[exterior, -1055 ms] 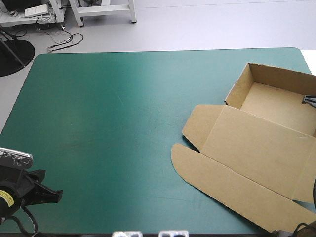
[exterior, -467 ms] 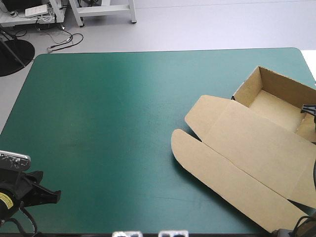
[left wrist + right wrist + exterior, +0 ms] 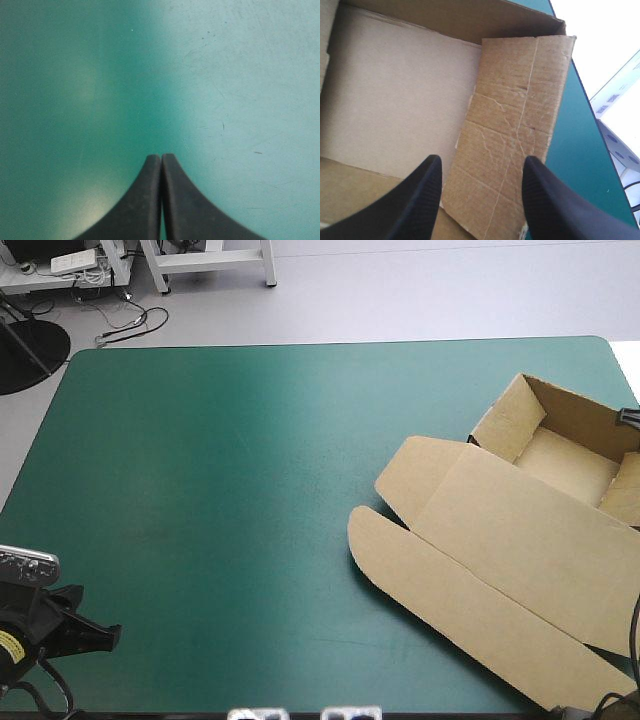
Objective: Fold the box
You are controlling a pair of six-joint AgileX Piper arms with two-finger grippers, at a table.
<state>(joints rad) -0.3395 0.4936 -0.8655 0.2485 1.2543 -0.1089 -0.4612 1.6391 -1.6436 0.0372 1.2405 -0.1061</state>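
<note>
**Desk:** Where is the box [image 3: 500, 540], and who has it?

**Photographer:** Nobody holds it. It lies under and ahead of the right pincer [image 3: 482, 162]. The black fingers stand apart over the tray [image 3: 395, 90]. A creased side flap [image 3: 515, 115] sits just ahead between them, and as far as one can see neither finger touches it.

**Desk:** And the left pincer [image 3: 161, 157]?

**Photographer:** Its fingers are pressed together above the bare teal-green table [image 3: 220, 490], well apart from the brown board and gripping nothing.

**Desk:** How far along?

**Photographer:** Past halfway, I judge. The tray walls are raised, and the lid [image 3: 480, 585] lies flat and open behind the right pincer. That creased flap leans loose, so it looks untucked. Seating it seems to be what is left.
</note>
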